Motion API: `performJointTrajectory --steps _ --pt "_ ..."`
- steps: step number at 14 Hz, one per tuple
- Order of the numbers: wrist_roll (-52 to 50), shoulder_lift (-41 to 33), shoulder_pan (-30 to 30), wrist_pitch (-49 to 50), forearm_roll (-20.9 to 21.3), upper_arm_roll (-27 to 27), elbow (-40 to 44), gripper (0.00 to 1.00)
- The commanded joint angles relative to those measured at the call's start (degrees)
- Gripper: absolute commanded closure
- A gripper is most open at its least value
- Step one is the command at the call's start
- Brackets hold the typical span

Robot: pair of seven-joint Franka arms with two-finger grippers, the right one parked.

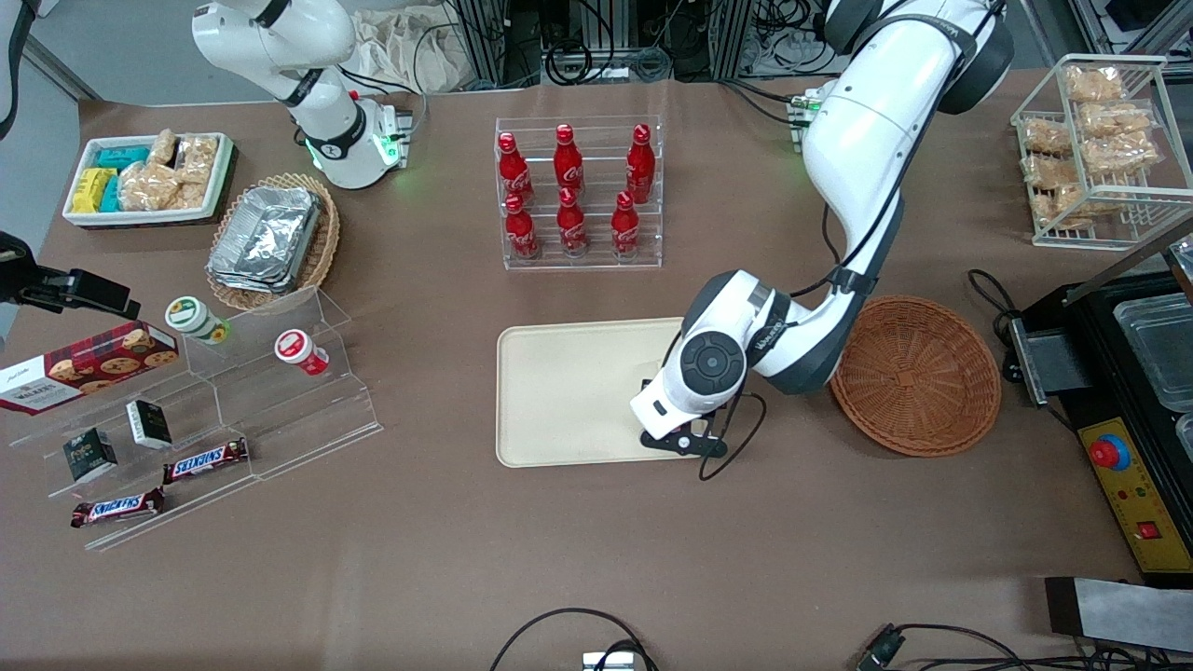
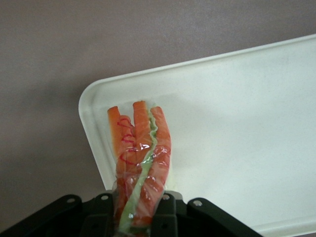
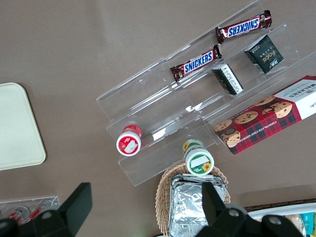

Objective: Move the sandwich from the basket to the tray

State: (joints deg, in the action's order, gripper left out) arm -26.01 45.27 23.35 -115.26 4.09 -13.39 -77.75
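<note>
My left gripper (image 1: 683, 431) hangs over the corner of the cream-beige tray (image 1: 569, 391) that is nearest the front camera and the basket. In the left wrist view the gripper (image 2: 138, 217) is shut on the sandwich (image 2: 140, 153), a plastic-wrapped wedge with orange-red and green layers. The wedge sticks out from between the fingers (image 2: 170, 215) over the tray's rounded corner (image 2: 94, 106). The sandwich is hidden under the hand in the front view. The round reddish-brown wicker basket (image 1: 918, 373) stands empty beside the tray, toward the working arm's end.
A clear rack of red cola bottles (image 1: 578, 191) stands farther from the camera than the tray. Acrylic steps with snacks (image 1: 224, 391), a tan oval basket of foil containers (image 1: 275, 238) and a white snack bin (image 1: 149, 177) lie toward the parked arm's end. A black machine (image 1: 1137, 391) is beside the basket.
</note>
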Motion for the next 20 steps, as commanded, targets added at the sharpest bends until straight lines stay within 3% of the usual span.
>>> performJointTrajectory --steps 1,3,4,5,6,8,15,18,20 --pt "-1.4 0.3 0.9 -0.6 0.5 0.6 -0.2 0.94" --pt "-5.8 0.3 1.3 -0.5 0.7 0.6 -1.3 0.75" --pt "-7.8 0.3 1.6 -0.2 0.7 0.6 -1.4 0.54" --pt "-9.6 0.1 1.9 0.1 0.8 0.6 -1.8 0.44" --pt "-10.7 -0.4 1.8 0.0 0.9 0.6 -2.9 0.19" --pt "-10.9 -1.2 1.6 1.0 0.8 0.6 -3.1 0.00" --pt "-10.8 -12.3 -2.6 17.1 0.8 1.0 -4.2 0.00" --pt "-7.9 -21.2 -8.5 14.9 1.0 1.0 -15.0 0.00" --pt "-1.3 -29.1 -13.1 8.0 0.9 1.0 -26.2 0.00"
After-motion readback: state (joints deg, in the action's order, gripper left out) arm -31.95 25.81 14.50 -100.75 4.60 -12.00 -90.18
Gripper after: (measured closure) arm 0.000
